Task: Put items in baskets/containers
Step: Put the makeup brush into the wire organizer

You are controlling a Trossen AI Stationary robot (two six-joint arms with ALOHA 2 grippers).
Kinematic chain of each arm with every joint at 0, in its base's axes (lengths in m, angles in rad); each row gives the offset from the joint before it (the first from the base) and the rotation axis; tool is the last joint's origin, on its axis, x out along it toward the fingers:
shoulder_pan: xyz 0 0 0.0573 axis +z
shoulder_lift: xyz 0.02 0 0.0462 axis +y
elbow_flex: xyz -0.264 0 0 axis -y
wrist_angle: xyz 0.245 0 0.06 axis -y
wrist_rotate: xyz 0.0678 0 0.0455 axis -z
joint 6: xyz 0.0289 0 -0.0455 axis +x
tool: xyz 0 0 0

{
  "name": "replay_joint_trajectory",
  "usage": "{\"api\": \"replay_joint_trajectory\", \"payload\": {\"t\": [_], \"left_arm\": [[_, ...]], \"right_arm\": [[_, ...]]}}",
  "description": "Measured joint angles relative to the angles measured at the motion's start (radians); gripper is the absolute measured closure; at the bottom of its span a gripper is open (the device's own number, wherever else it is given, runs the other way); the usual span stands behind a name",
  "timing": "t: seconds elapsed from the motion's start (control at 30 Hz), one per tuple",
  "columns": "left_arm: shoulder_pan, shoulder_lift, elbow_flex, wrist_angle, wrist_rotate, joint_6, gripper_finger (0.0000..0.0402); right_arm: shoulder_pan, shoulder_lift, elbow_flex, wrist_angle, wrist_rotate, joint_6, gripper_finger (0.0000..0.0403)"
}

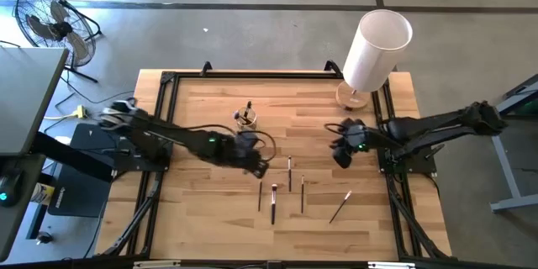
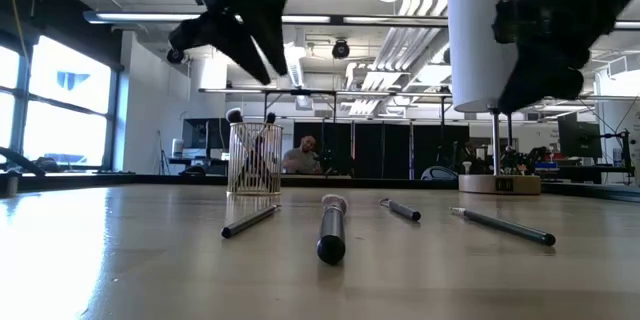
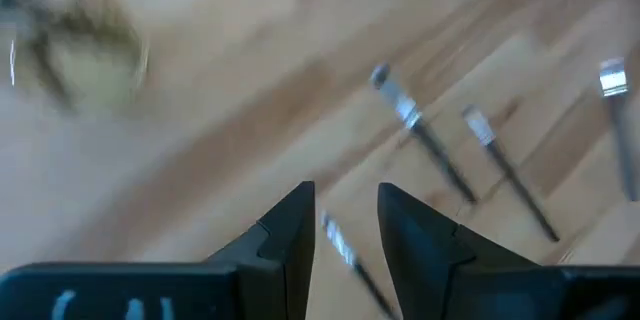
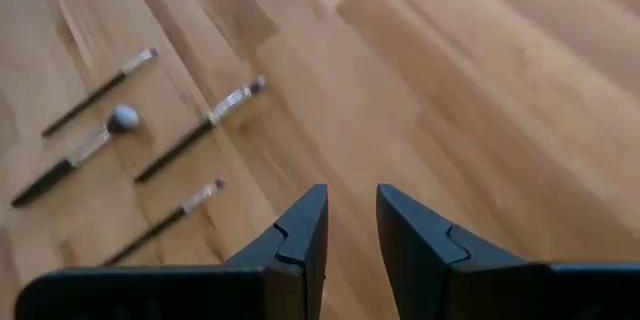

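From above, your left end effector (image 1: 256, 166) hangs over the desk (image 1: 202, 210) between the cup (image 1: 246, 118) and five loose brushes (image 1: 274, 201). Its wrist view shows released, empty fingers (image 3: 290, 225). Your right end effector (image 4: 350, 222) (off to the side) is likewise released.

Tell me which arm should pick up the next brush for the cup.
Left, probably. The left hand hovers open beside the cluster of brushes, one lying between its fingers in the left wrist view, and near the cup. The right hand hangs open over bare wood; only one stray brush lies near it.
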Motion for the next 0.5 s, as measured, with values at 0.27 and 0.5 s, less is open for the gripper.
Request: {"api": "replay_joint_trajectory", "payload": {"t": [0.27,0.5], "left_arm": [[0.07,0.31,0.25,-0.123,0.311,-0.116,0.0292],[0.087,0.434,0.276,-0.143,0.419,-0.227,0.0292]], "right_arm": [[0.075,-0.109,-0.099,-0.007,-0.024,0.048,0.032],[0.117,-0.111,-0.098,-0.005,-0.026,0.042,0.032]]}}
